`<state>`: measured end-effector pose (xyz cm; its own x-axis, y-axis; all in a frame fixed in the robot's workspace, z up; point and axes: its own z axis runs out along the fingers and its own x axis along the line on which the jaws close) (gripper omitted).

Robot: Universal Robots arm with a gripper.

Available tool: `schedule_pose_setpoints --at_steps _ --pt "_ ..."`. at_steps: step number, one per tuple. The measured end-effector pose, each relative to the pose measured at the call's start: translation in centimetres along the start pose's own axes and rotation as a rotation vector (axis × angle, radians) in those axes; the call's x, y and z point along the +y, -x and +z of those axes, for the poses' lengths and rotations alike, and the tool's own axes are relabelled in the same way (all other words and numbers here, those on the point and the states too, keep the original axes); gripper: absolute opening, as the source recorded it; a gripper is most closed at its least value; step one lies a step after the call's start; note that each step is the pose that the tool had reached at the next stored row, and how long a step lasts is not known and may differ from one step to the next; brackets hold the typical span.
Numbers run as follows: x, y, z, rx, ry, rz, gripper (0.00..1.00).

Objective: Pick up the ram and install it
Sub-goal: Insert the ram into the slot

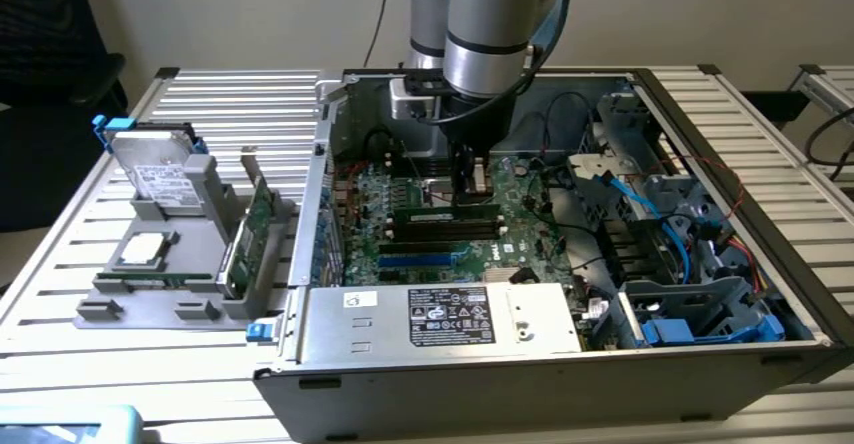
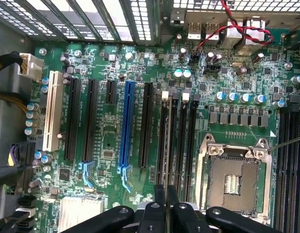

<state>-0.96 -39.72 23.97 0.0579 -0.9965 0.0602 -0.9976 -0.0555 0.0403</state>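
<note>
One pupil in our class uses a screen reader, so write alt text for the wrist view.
The gripper is shut on the ram, seen edge-on and lined up along a black memory slot on the green motherboard. An empty CPU socket sits beside those slots.

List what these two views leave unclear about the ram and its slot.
1. The ram: in the wrist view it is edge-on, so its chips and label are hidden.
2. Whether it sits in one of the black slots: in the exterior view this is too small, and the gripper blocks the contact.
3. The gripper's body: in the wrist view it is cut off by the frame edge.
</note>
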Motion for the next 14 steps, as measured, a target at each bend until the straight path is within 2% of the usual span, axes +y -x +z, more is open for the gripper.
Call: schedule_pose_setpoints --at_steps 14 --pt "-0.09 -0.02 0.38 0.0023 0.0003 0.004 0.13"
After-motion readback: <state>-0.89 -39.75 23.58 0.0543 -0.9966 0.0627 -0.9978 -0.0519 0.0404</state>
